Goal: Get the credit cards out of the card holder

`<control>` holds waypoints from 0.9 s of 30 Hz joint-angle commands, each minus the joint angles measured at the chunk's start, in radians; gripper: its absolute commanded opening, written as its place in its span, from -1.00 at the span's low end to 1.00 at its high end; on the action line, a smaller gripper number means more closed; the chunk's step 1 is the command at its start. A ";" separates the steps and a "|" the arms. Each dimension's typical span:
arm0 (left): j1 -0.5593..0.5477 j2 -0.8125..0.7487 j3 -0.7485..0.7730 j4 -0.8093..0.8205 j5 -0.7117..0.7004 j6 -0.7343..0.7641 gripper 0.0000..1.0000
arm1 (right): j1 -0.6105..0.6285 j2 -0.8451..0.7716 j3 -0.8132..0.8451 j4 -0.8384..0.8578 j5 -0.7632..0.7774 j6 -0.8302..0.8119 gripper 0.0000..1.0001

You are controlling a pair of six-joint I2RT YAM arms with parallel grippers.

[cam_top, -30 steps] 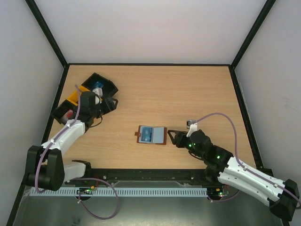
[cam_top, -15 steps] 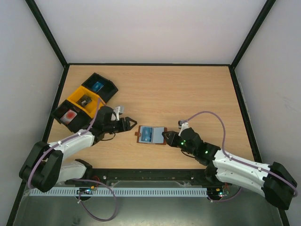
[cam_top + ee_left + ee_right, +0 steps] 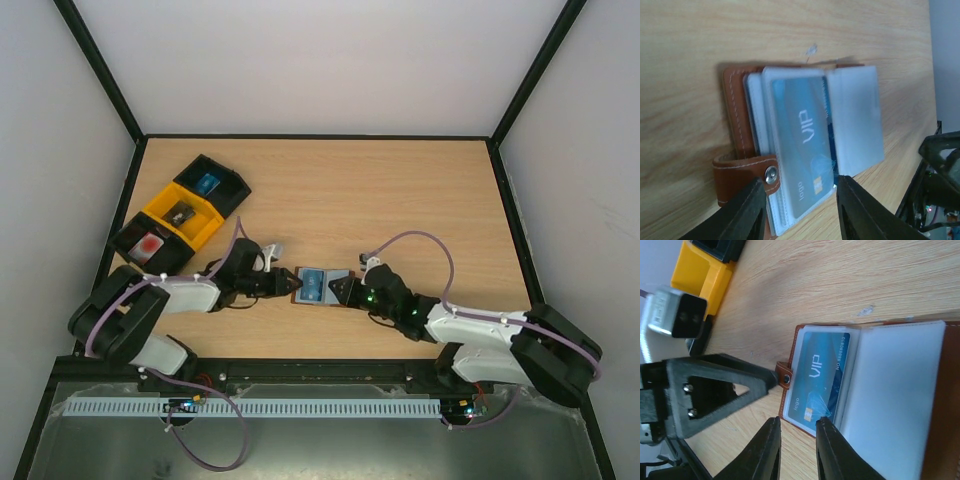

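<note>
The brown leather card holder (image 3: 322,284) lies open on the table between both arms. A blue card marked VIP (image 3: 802,145) sits in its clear sleeve (image 3: 822,372), beside a blank white sleeve (image 3: 890,405). My left gripper (image 3: 800,202) is open at the holder's tab side (image 3: 291,285). One of its fingers (image 3: 745,210) overlaps the snap tab (image 3: 740,175). My right gripper (image 3: 797,437) reaches in from the other side (image 3: 338,290). Its jaws are narrow but apart, at the holder's near edge, which shows between them.
At the back left stand a yellow bin (image 3: 180,215) and two black bins (image 3: 210,183), with a red item (image 3: 150,243) in the nearer black one. The left gripper's finger (image 3: 725,390) shows in the right wrist view. The right arm (image 3: 940,165) is close on the holder's far side.
My left arm swung from the bins to the holder's tab side, jaws narrowing. My right gripper advanced onto the holder's other side and closed most of the way.
</note>
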 commanded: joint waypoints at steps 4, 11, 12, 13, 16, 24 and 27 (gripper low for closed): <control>-0.018 0.069 -0.026 0.094 0.006 -0.026 -0.32 | -0.002 0.097 0.031 0.122 0.000 -0.013 -0.59; -0.027 0.053 -0.047 0.064 -0.038 -0.034 -0.79 | -0.002 0.204 0.034 0.191 -0.059 -0.012 -0.58; -0.030 0.045 -0.051 0.061 -0.045 -0.041 -0.85 | -0.003 0.219 0.038 0.200 -0.066 -0.014 -0.58; -0.034 0.033 -0.053 0.057 -0.051 -0.048 -0.88 | -0.003 0.232 0.042 0.207 -0.069 -0.018 -0.58; -0.043 -0.012 -0.052 0.038 -0.072 -0.065 -0.91 | -0.004 0.271 0.060 0.204 -0.064 -0.029 -0.58; -0.044 -0.143 -0.077 -0.025 -0.186 -0.094 -0.64 | -0.011 0.357 0.077 0.228 -0.074 -0.052 -0.57; -0.042 -0.138 -0.098 0.077 -0.129 -0.123 -0.54 | -0.014 0.365 0.086 0.231 -0.063 -0.051 -0.59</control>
